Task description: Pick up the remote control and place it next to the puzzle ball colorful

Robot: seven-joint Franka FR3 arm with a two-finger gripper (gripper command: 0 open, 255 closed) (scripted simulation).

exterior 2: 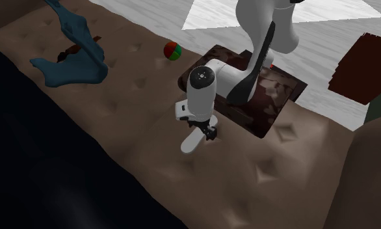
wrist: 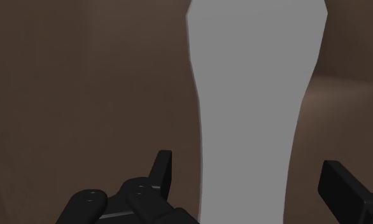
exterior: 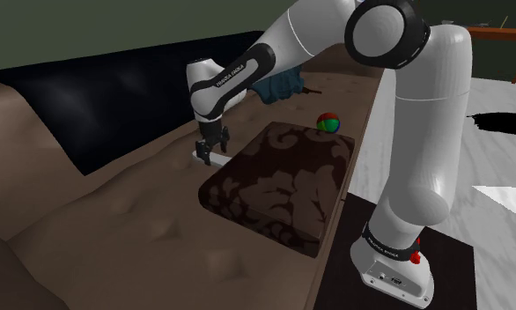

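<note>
Remote control (wrist: 252, 114): plain pale grey slab, long and flat, lying on the brown tufted sofa seat (exterior: 142, 220). The red, green and blue puzzle ball (exterior 2: 172, 51) is well apart at twelve o'clock in the second exterior view. Judged light, rigid and smooth, best taken across its narrow waist. Black two-finger hand (wrist: 246, 167): fingers spread astride the remote, gripping nothing; the sofa looks soft and yielding.

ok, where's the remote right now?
The remote lies on the brown sofa seat, mid-frame in the second exterior view, beside the patterned cushion, under the open gripper.
</note>
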